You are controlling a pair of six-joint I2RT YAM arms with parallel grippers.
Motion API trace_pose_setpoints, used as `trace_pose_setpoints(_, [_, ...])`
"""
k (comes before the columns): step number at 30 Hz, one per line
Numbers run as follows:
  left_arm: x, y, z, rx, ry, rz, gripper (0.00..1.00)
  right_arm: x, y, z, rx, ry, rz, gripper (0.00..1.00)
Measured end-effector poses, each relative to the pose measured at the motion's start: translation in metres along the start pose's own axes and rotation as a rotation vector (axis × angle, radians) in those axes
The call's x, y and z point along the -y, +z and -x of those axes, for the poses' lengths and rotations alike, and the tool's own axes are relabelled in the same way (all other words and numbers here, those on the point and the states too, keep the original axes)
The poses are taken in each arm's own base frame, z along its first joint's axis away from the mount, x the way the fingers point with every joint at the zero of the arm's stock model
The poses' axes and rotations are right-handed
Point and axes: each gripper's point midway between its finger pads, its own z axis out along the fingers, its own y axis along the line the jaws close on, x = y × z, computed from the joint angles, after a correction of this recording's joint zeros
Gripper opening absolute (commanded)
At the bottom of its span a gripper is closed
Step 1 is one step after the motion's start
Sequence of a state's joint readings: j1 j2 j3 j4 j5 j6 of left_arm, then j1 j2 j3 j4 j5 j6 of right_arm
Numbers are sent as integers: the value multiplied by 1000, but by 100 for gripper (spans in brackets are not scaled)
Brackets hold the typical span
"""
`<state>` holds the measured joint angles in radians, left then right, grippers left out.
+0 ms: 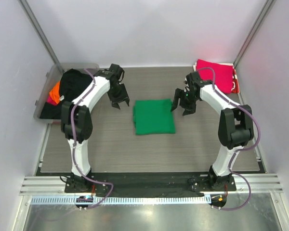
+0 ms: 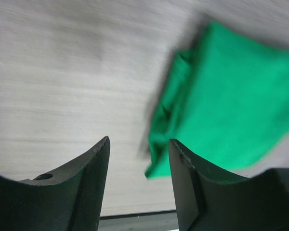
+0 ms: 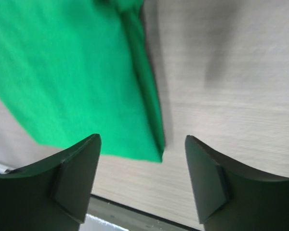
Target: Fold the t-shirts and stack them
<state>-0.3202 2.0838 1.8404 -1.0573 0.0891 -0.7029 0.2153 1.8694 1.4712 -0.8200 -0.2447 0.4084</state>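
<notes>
my left gripper (image 1: 120,103): jaws apart, holding nothing | my right gripper (image 1: 181,109): jaws wide, holding nothing | bright green folded cloth t-shirt (image 1: 154,116): flat on grey wood-grain table (image 1: 106,144), mid-table between both grippers

A folded green t-shirt (image 1: 154,116) lies between the left gripper (image 1: 119,100) and right gripper (image 1: 183,105), both with jaws apart.

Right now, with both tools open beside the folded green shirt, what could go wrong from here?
1. The right tool hangs close to the edge of the green t-shirt; a low move could snag and drag it.
2. The layers on the side facing the left tool look loosely bunched, so lifting the shirt toward the magenta t-shirt might undo the fold.
</notes>
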Motion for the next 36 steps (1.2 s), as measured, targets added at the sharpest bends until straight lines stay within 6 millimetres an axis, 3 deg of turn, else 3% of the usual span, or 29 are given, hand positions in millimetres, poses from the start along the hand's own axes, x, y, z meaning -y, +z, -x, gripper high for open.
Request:
trace_pose_setpoints(4, [22, -32, -21, 62, 67, -71, 47, -3, 2, -21, 0, 3, 58, 57])
trace_pose_setpoints(6, [39, -37, -34, 75, 108, -110, 45, -5, 7, -28, -6, 13, 91, 50])
trace_pose_setpoints(9, [62, -28, -57, 64, 154, -160, 44, -13, 13, -34, -14, 32, 161, 45])
trace_pose_setpoints(14, [89, 14, -102, -47, 182, -221, 37, -23, 24, -45, -35, 58, 264, 40])
trace_pose_setpoints(16, [86, 36, -115, -91, 181, -207, 36, -21, 29, -53, -47, 65, 275, 37])
trace_pose_setpoints(19, [64, 63, -137, -148, 172, -154, 36, -9, 41, -72, -81, 90, 258, 36])
trace_pose_setpoints(21, [57, 62, -143, -159, 171, -157, 36, 2, 49, -92, -122, 113, 230, 36])
trace_pose_setpoints(24, [39, 58, -146, -127, 196, -120, 36, 3, 44, -110, -139, 124, 238, 36])
trace_pose_setpoints(26, [26, 56, -147, -108, 221, -79, 39, 2, 40, -121, -150, 112, 232, 39])
trace_pose_setpoints(29, [9, 52, -144, -81, 278, -8, 51, -1, 33, -129, -160, 91, 224, 64])
trace_pose_setpoints(30, [4, 50, -142, -72, 297, 16, 53, -2, 30, -129, -157, 78, 222, 77])
trace_pose_setpoints(33, [-11, 41, -134, -49, 356, 98, 63, -8, 18, -117, -124, 38, 219, 95])
trace_pose_setpoints(36, [-12, 19, -120, -6, 404, 138, 68, -23, 5, -92, -61, -11, 252, 97])
